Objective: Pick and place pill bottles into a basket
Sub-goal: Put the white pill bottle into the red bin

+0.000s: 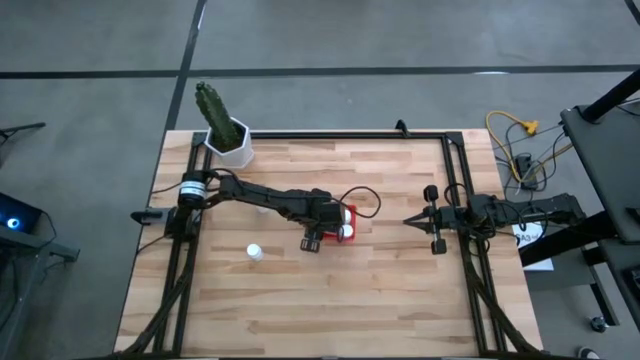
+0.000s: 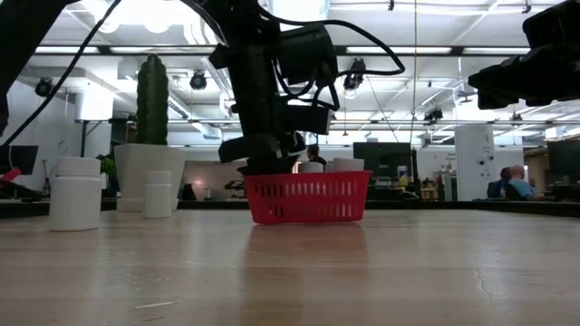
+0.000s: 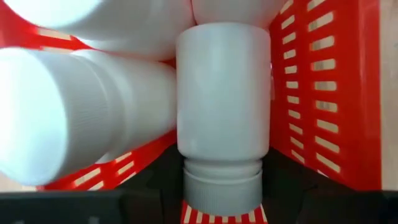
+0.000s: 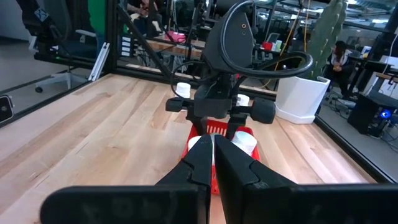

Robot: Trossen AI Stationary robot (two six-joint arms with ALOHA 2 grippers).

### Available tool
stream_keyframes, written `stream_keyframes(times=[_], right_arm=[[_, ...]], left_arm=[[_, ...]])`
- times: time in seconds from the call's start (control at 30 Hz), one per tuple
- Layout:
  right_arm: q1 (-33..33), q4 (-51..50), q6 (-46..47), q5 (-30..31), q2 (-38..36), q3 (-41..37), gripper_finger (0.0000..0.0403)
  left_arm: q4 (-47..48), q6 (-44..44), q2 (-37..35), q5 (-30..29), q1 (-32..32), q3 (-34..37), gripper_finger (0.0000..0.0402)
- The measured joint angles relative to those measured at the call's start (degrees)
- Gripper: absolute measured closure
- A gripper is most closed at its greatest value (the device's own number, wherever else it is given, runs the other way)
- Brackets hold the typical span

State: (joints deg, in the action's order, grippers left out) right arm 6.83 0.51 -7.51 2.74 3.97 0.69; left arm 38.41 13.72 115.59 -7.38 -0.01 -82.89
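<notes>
A pill bottle (image 3: 222, 106) lies on its side inside the red basket (image 3: 323, 93), directly between the left gripper's (image 1: 326, 234) fingers, which flank it part-open, cap nearest them. Other bottles (image 3: 93, 118) lie beside it. The right gripper (image 4: 212, 163), closed and empty, waits well apart.

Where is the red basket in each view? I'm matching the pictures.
High view: basket mid-table, mostly hidden under the left end effector.
Low view: centre, on the table, below that arm.
Left wrist view: its red mesh wall fills the right side, around bottles.
Right wrist view: centre, behind the left arm.
Shared landmark: cactus pot.
</notes>
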Motion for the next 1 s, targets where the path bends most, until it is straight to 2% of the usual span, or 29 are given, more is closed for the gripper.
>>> stream_keyframes(times=[1.0], right_arm=[[0.01, 0.02, 0.00, -0.03, 0.24, 0.00, 0.0394]], left_arm=[[3.06, -1.73, -6.36, -0.46, -0.78, -2.08, 0.0259]])
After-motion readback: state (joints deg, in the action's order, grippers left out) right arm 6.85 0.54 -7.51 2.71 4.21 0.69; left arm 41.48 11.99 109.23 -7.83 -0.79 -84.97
